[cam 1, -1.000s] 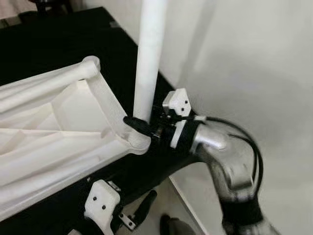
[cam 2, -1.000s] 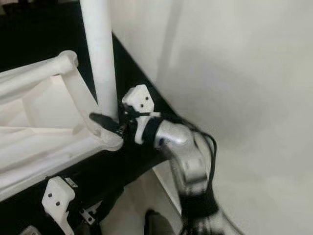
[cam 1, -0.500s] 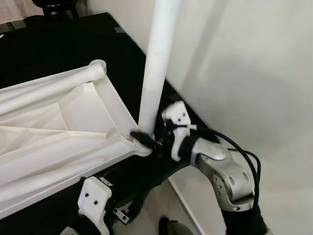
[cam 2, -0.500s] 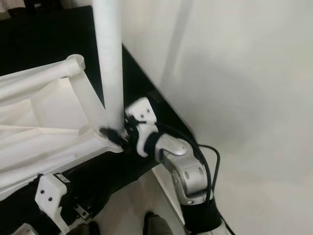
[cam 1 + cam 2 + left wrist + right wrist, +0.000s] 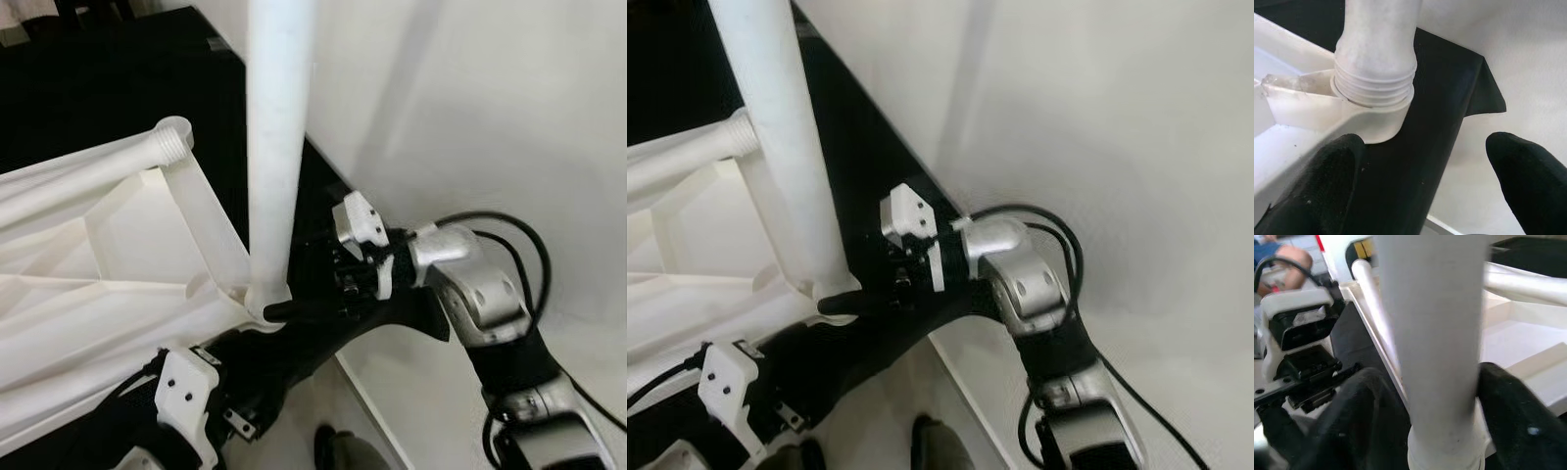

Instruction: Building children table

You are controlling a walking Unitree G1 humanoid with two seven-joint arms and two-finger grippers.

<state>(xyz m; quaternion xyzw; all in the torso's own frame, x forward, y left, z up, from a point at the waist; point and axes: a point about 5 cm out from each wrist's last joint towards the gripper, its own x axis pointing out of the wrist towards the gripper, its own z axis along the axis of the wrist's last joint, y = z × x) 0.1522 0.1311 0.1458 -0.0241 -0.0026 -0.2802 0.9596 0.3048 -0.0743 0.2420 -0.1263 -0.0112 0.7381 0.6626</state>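
Near black mat edge, head views: upturned white tabletop (image 5: 108, 284) lies flat; white leg (image 5: 274, 147) upright in corner socket, right gripper (image 5: 294, 309) clasping its base.
Left wrist: left gripper (image 5: 1425, 181) fingers apart below socket; thread rings exposed, leg apparently not fully screwed.
Right wrist: fingers (image 5: 1518, 416) straddle leg. Other corner socket (image 5: 174, 135) empty. No readable writing.

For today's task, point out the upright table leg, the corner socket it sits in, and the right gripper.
table leg (image 5: 274, 157), left eye view, mid shaft.
corner socket (image 5: 1382, 119), left wrist view, outer collar.
right gripper (image 5: 1425, 396), right wrist view, midway between fingertips.
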